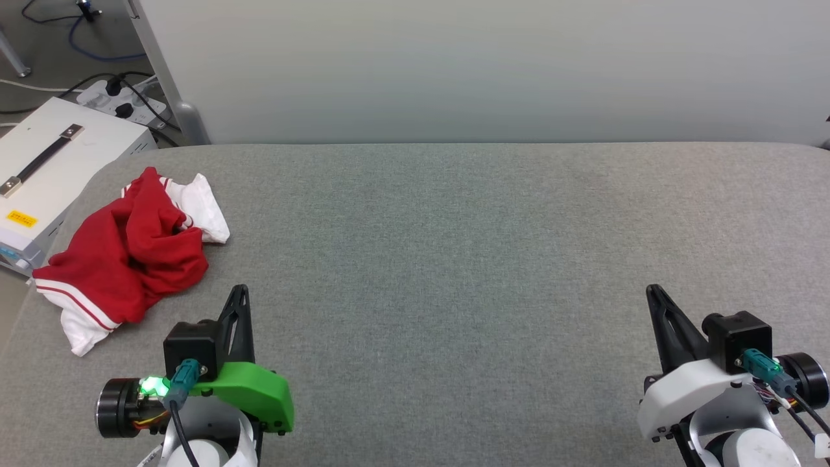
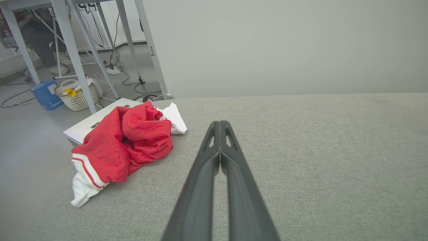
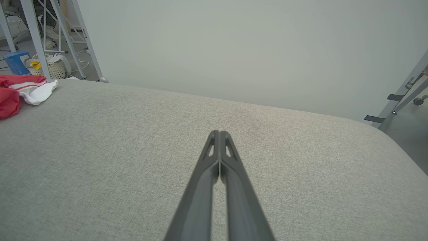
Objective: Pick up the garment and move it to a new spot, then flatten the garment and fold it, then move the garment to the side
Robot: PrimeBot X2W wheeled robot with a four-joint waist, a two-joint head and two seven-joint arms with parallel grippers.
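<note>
The garment (image 1: 130, 256) lies crumpled in a heap at the left end of the grey padded table (image 1: 454, 259), red cloth with white sleeves and striped trim. It also appears at the left in the left wrist view, the garment (image 2: 123, 147), and at the far left edge in the right wrist view, the garment (image 3: 20, 92). My left gripper (image 1: 240, 292) hovers just right of and nearer than the heap, shut and empty, its tips (image 2: 220, 123) pressed together. My right gripper (image 1: 652, 292) rests far off at the lower right, shut with nothing in it (image 3: 219, 133).
A white case (image 1: 52, 168) with a dark handle stands off the table's left edge, beside a power strip (image 1: 123, 100) and cables on the floor. Metal table legs (image 2: 72, 53), a laundry basket (image 2: 77, 95) and a blue box (image 2: 45, 95) stand beyond. A pale wall (image 1: 486, 65) backs the table.
</note>
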